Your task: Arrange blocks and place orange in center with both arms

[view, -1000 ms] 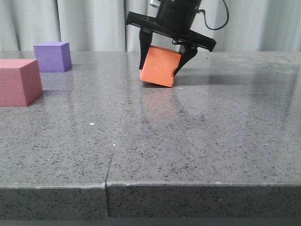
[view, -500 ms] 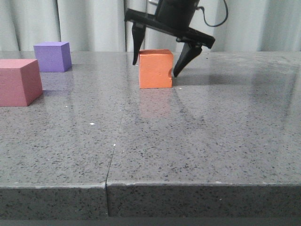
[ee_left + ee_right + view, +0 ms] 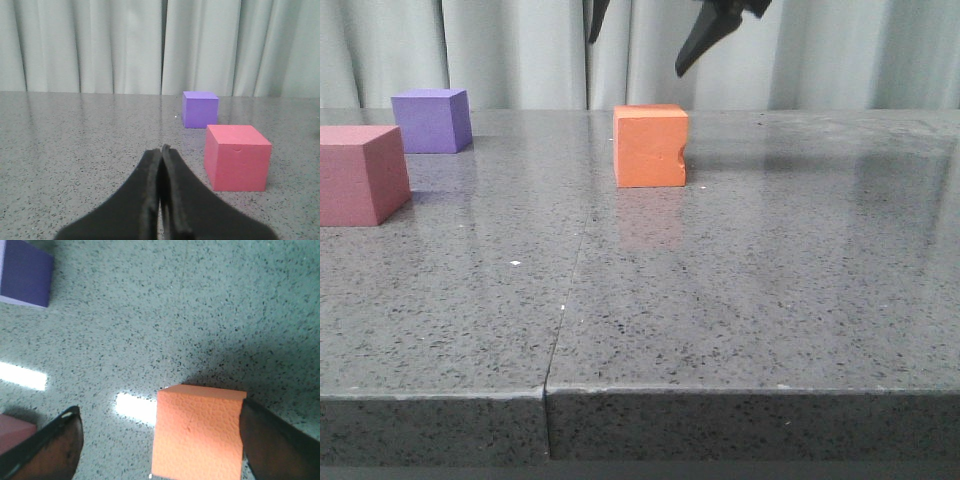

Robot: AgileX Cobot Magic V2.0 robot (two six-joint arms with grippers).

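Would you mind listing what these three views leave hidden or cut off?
- Right hand: front view's top edge cuts off all but the fingertips; its body is unseen.
- Left hand: absent from the front view; only its closed fingers show in its wrist view.
- Pink-red cube: cut by the front view's left edge.
- Orange cube: its notch is unseen in the right wrist view.

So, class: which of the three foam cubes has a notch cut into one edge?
The orange cube, standing alone mid-table. Its right-hand edge shows a small notch; the purple cube and the pink-red cube show none here.
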